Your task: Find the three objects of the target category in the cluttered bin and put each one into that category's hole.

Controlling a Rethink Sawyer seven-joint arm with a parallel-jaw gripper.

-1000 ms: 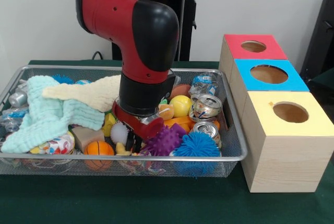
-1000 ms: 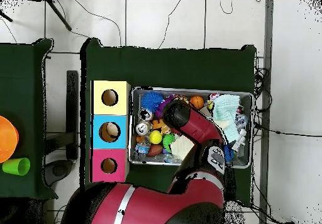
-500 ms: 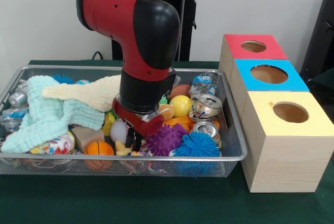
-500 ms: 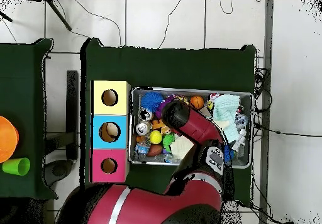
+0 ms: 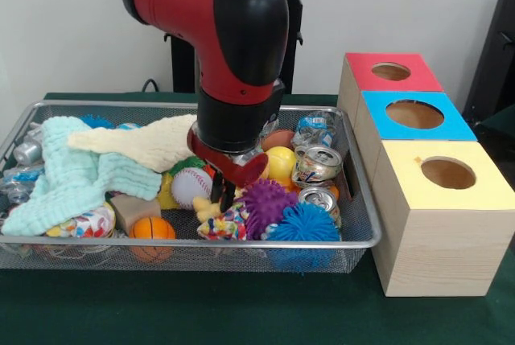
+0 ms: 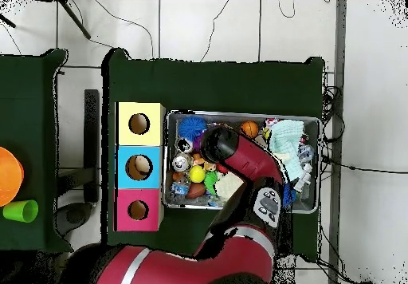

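The wire-mesh bin (image 5: 201, 242) is full of toys, cans and cloths. My gripper (image 5: 223, 198) hangs low in the clutter near the bin's front middle. It looks shut on a small yellow, multicoloured plush toy (image 5: 217, 220) that hangs under it. The red-topped box with its round hole (image 5: 391, 71) stands farthest back at the right. In the overhead view the arm covers the gripper, and the red box (image 6: 138, 210) sits left of the bin (image 6: 239, 114). No tan-brown plush shows.
The blue box (image 5: 414, 113) and yellow box (image 5: 447, 173) stand in front of the red one. Around the gripper lie a purple spiky ball (image 5: 265, 204), a blue hairy ball (image 5: 304, 224), a baseball (image 5: 191, 186), cans (image 5: 319, 164) and cloths (image 5: 68, 176).
The gripper has risen a little and shifted slightly right in the front view. The multicoloured plush toy came up with it, and the baseball now shows.
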